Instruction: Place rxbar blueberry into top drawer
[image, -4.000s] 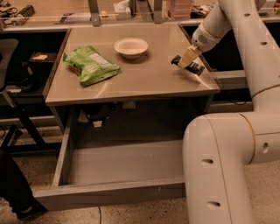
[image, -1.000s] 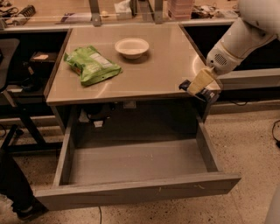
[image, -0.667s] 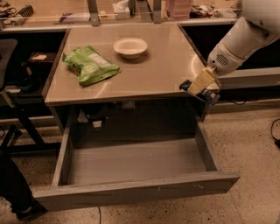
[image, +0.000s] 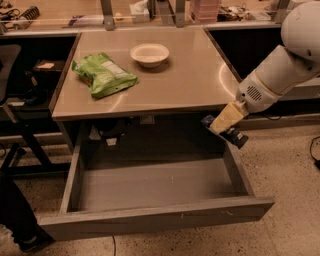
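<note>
The top drawer (image: 150, 216) stands pulled open below the table, wide and grey, with nothing lying in it. My gripper (image: 223, 124) hangs just past the table's front right corner, above the drawer's right side wall. It is shut on the rxbar blueberry (image: 231, 134), a small dark navy bar that sticks out below the yellowish fingers (image: 226, 116), tilted down to the right. The bar is in the air and touches neither table nor drawer.
A crinkled green chip bag (image: 103, 75) and a white bowl (image: 149, 53) lie on the tan table top (image: 185, 80). My white arm (image: 287, 65) reaches in from the right. A dark chair base (image: 15, 150) stands at the left.
The arm has carried the bar from the table's right side off its front right corner and lower, toward the drawer. In the last second it dropped only slightly.
</note>
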